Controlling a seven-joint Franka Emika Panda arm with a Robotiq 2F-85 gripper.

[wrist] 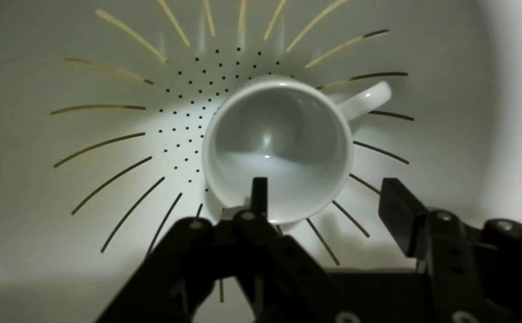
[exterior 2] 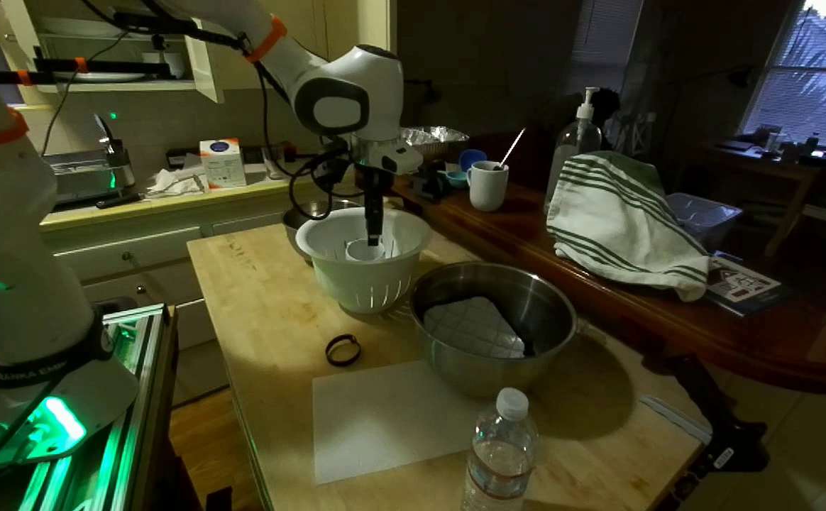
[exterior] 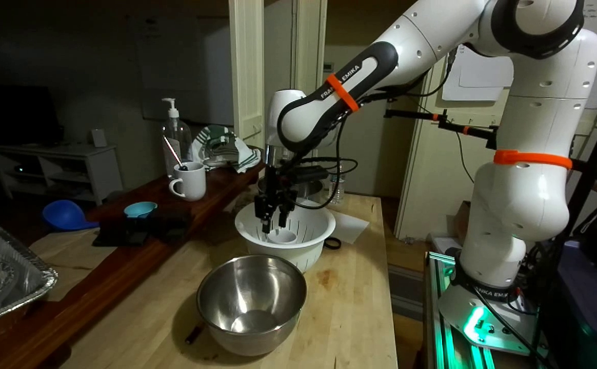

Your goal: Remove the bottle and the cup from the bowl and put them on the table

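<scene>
The white ribbed bowl [exterior: 303, 258] stands on the pale wooden table [exterior: 352, 307]; it also shows in an exterior view [exterior 2: 363, 287] and the wrist view [wrist: 445, 54]. The white cup [wrist: 279, 134] stands upright inside it, handle to the upper right in the wrist view; it shows in both exterior views [exterior: 281, 236] [exterior 2: 365, 250]. The clear bottle with a white cap [exterior 2: 502, 454] stands upright on the table, outside the bowl; it also shows in an exterior view [exterior: 337, 187]. My gripper [wrist: 326, 190] is open and empty above the cup [exterior: 274, 225] [exterior 2: 375, 238], one finger over its opening, one beyond its rim.
A shiny steel bowl [exterior: 252, 302] stands beside the white bowl. Another steel bowl [exterior 2: 494, 362] holds a grey pad [exterior 2: 473, 326]. A paper sheet [exterior 2: 384, 419] and black ring [exterior 2: 343, 350] lie on the table. A raised brown counter bears a mug [exterior 2: 488, 186] and striped towel [exterior 2: 619, 220].
</scene>
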